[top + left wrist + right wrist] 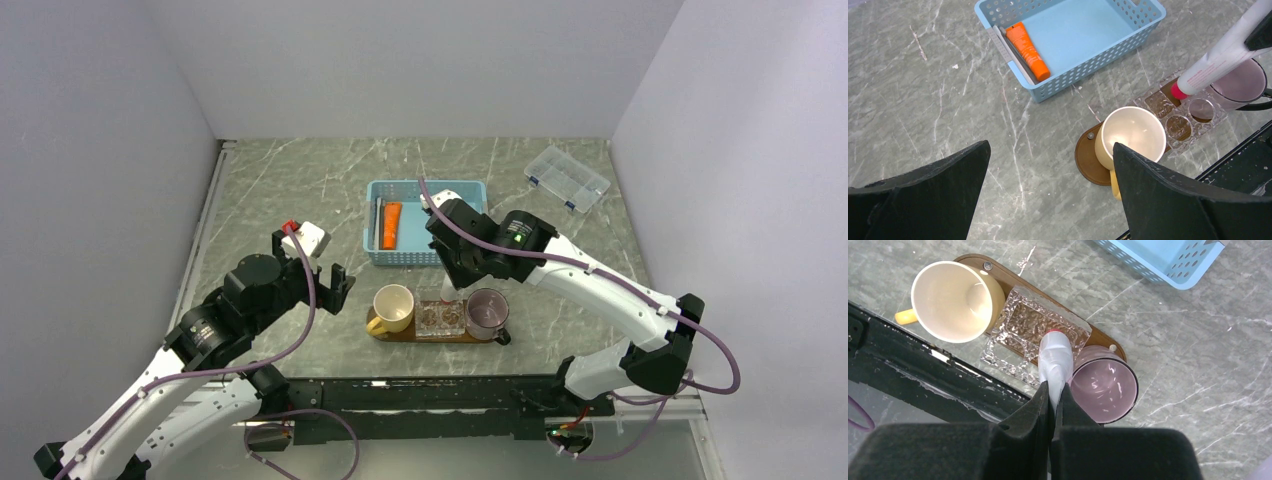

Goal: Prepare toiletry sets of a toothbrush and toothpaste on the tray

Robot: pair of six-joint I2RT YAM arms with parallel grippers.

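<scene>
1. White walls (400,60) box in a grey marbled worktop (300,190), pale veins all over, no mat or cloth.
2. At centre of the right wrist view, the right tool (1054,390) is pinched narrow on the white toothpaste (1055,360). It grips the flat tail end so the red cap hangs down, prob. so the tube can go cap-first into a cup or slot.
3. Cap sits over the clear holder (1033,327), just beside the rim of the purple cup (1104,390). Can't tell if it touches either.
4. Dark brown tray (1085,155), lower centre of the top view, carries the yellow cup (1133,135), holder and purple cup in a row. Both cups look empty, so I'd judge no set is done yet.
5. In the left wrist view the left tool (1049,147) is spread wide w/ nothing in it, over bare worktop left of the tray. Looks parked out of the other arm's way, w/ an open line to the basket.
6. Blue basket (1093,65), above the tray in frame, holds the orange toothpaste (1029,51) + toothbrushes (1004,50), laid along its left wall.
7. Clear compartment box (567,178) sits upper right of the top view, well apart from the rest.
</scene>
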